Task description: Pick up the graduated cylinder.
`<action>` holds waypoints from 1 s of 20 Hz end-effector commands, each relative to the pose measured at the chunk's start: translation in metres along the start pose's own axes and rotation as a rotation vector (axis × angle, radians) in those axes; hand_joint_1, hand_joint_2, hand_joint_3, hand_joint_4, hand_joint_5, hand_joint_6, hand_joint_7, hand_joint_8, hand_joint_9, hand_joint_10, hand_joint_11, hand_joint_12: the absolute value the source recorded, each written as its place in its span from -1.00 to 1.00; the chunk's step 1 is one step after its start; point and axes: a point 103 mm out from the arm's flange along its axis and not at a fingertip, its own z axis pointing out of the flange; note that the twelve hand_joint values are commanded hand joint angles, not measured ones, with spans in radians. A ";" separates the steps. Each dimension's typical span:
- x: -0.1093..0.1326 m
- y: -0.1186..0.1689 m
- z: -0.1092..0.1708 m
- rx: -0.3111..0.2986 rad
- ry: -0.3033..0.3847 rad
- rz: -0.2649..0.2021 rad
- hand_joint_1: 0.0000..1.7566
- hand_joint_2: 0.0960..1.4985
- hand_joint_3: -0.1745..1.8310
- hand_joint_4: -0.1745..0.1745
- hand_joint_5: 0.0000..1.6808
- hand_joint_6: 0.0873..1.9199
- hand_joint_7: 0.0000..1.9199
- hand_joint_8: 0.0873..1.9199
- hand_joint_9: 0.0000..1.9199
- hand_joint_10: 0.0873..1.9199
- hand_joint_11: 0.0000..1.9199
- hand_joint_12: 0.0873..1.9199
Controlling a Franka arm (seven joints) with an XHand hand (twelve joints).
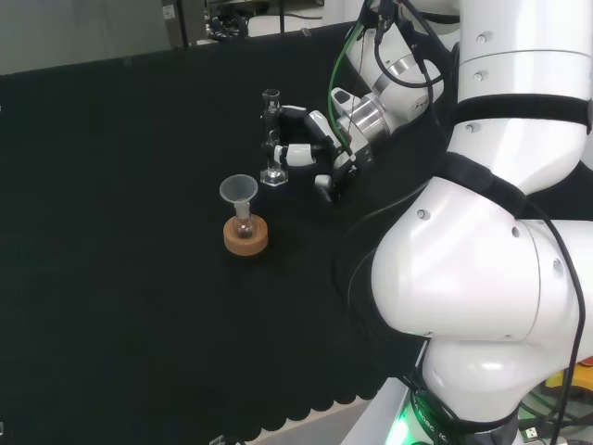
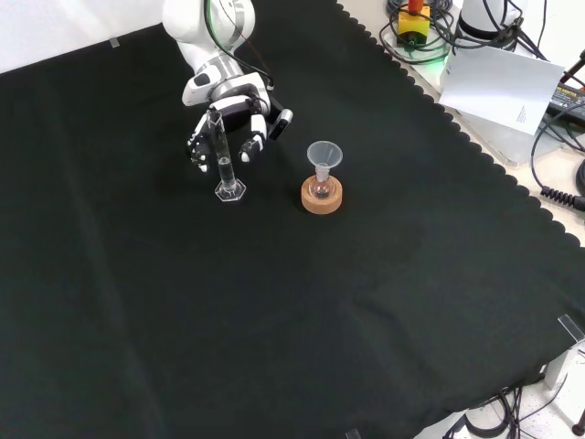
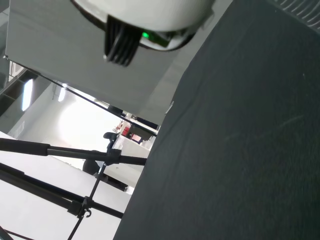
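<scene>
Black cloth (image 2: 366, 302) mostly bare. Funnel (image 2: 324, 155) in flask on cork ring (image 2: 322, 198), 3 o'clock of cylinder (image 2: 222, 155), front view. Hand (image 2: 233, 114) fingers open beside cylinder.

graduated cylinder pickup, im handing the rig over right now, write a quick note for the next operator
Hand: at the graduated cylinder, fingers still open beside its tube.
Cylinder: upright, its base looks to be on the black cloth in the front view.
Nearby: small flask with a funnel on a cork ring, right of the cylinder in the front view, apart from it.
Done: reach.
Left: grasp and lift the cylinder straight up, clear of the funnel.
</scene>
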 end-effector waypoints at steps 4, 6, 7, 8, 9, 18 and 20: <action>-0.001 0.002 0.000 -0.003 0.014 0.003 0.26 -0.28 -0.17 -0.05 -0.27 -0.43 -0.32 -0.46 -0.10 -0.61 -0.49 0.27; -0.001 0.002 0.001 -0.002 0.013 0.005 0.26 -0.28 -0.17 -0.04 -0.27 -0.42 -0.31 -0.46 -0.08 -0.61 -0.48 0.26; -0.001 0.002 0.001 -0.004 0.012 0.006 0.26 -0.27 -0.18 -0.03 -0.27 -0.41 -0.31 -0.46 -0.08 -0.61 -0.47 0.26; -0.001 0.002 0.001 -0.006 0.013 0.006 0.26 -0.27 -0.18 -0.02 -0.27 -0.41 -0.31 -0.46 -0.07 -0.61 -0.47 0.26; -0.002 0.002 0.001 -0.009 0.014 0.004 0.26 -0.27 -0.18 -0.01 -0.25 -0.40 -0.30 -0.46 -0.07 -0.61 -0.47 0.26; 0.000 0.003 0.000 -0.029 0.032 0.013 0.26 -0.25 -0.18 0.12 -0.15 -0.38 -0.27 -0.46 -0.03 -0.64 -0.42 0.23; 0.000 0.003 0.001 -0.021 0.034 0.012 0.26 -0.25 -0.18 0.14 -0.15 -0.38 -0.26 -0.46 -0.03 -0.64 -0.41 0.24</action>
